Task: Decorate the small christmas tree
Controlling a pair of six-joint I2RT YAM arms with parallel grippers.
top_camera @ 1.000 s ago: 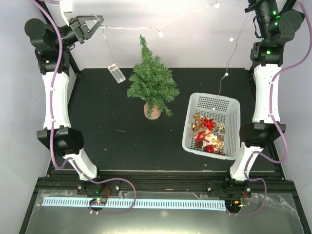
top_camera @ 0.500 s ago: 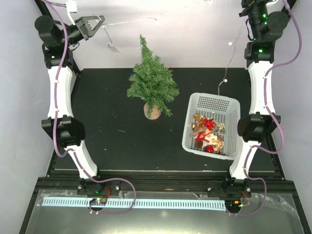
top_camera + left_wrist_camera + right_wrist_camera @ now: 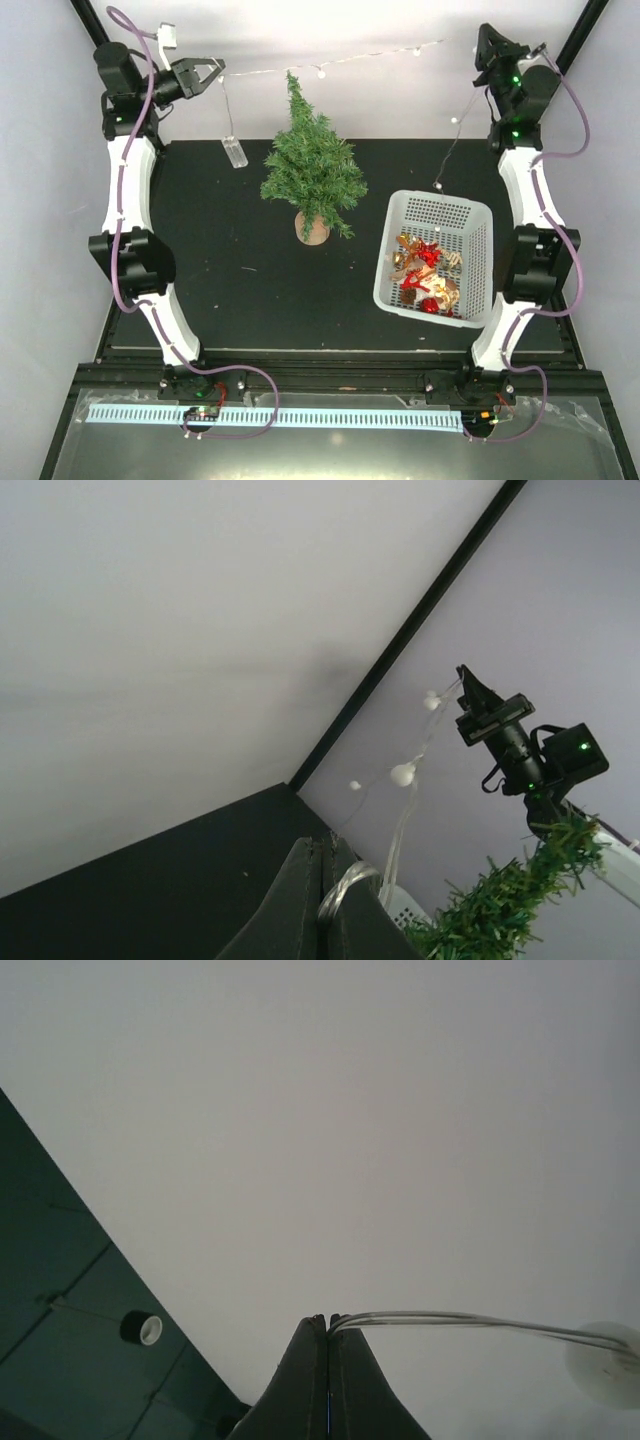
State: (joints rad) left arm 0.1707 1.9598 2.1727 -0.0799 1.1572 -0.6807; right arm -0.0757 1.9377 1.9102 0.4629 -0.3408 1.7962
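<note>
- The left tool [image 3: 208, 72] is pinched fully shut on a string of lights [image 3: 340, 62]. The left wrist view shows the clear wire clamped between its closed fingers [image 3: 297, 895].
- The right tool [image 3: 487, 45] is also closed tight on the wire, which leaves its tips toward a bulb [image 3: 603, 1362].
- Between them the string runs left to right, high over the far edge of the surface [image 3: 230, 260].
- The small christmas tree [image 3: 312, 165] stands upright in its pot [image 3: 312, 229], far of centre on the surface. It is on the near side of the string and below it, between the two tools and somewhat closer to the left one.
- In the top view the tip sits just under the line; how far the string clears it in height I cannot tell.
- My judgement is that draping calls for both tools to come near and down together.
- A battery box [image 3: 235, 152] dangles below the left tool, left of the tree, and a loose tail hangs on the right.
- The basket [image 3: 468, 215] of ornaments [image 3: 425, 270] sits right of the tree and apart from it, leaving room around the tree.
</note>
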